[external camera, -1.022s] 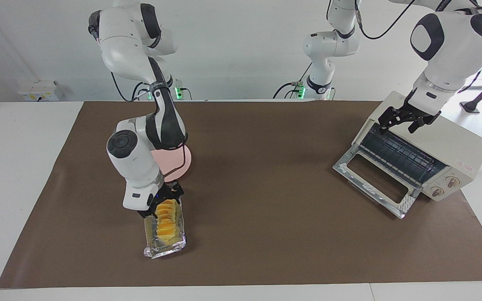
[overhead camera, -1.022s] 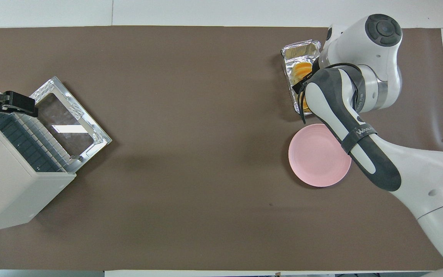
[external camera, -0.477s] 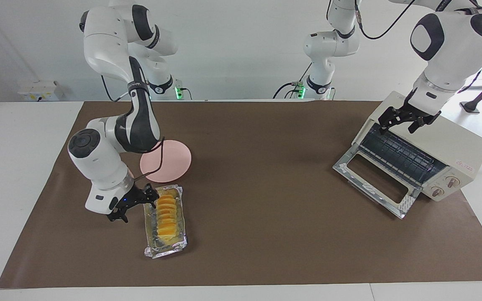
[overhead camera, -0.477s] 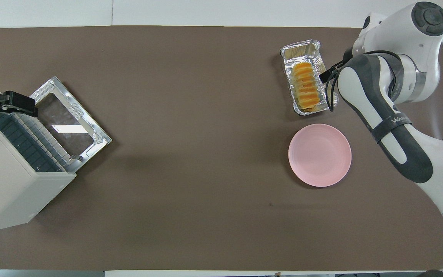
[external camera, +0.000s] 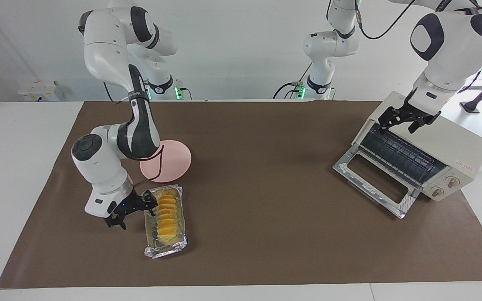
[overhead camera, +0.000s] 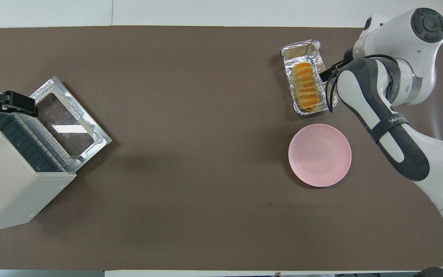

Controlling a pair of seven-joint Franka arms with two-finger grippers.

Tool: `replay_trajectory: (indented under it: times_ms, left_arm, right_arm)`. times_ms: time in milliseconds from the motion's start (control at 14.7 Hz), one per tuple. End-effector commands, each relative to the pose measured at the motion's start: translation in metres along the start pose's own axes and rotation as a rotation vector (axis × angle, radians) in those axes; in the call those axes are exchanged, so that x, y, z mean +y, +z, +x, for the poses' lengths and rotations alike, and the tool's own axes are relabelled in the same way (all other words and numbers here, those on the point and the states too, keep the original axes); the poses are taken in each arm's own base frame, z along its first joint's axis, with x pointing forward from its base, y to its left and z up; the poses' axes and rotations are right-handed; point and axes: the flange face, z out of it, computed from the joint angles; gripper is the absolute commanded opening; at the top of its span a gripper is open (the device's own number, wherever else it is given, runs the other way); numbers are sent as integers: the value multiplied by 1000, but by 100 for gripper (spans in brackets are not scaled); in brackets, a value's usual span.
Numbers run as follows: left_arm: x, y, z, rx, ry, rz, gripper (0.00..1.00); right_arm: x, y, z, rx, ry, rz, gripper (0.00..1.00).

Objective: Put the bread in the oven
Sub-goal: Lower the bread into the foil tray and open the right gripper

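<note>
So the bread [external camera: 166, 213] sits in a crinkly foil tray [external camera: 156, 249] on the surface, next to a pink plate [external camera: 174, 161]. Looks soft, light and squashy, so I'd pinch it gently across the middle ridges. Right tool [external camera: 134, 207] is low beside the tray's side, fingers apart, nothing in them. Oven [external camera: 454, 146] is way off at the left arm's end, door down. Left tool [external camera: 408, 119] waits over its top, fingers spread.
</note>
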Motion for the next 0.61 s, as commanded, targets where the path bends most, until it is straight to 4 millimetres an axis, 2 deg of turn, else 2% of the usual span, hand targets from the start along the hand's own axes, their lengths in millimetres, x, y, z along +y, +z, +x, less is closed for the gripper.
replay_trajectory:
  times_ms: [0, 204, 341, 409, 477, 545]
  left_arm:
    - [-2, -3, -3, 2, 4, 14, 100]
    - [-2, -3, -3, 2, 4, 14, 100]
    - [-2, -3, -3, 2, 4, 14, 100]
    - [-2, -3, -3, 2, 6, 14, 100]
    - [-2, -3, -3, 2, 4, 14, 100]
    - [-2, -3, -3, 2, 6, 14, 100]
  right_arm:
    - [-4, 7, -11, 40, 31, 35, 97]
    - [-5, 11, -15, 63, 59, 38, 87]
    - [-4, 13, -18, 66, 61, 36, 61]
    - [-4, 13, -18, 63, 59, 37, 45]
    - [-5, 12, -18, 60, 59, 38, 24]
    - [-5, 11, -18, 60, 59, 38, 13]
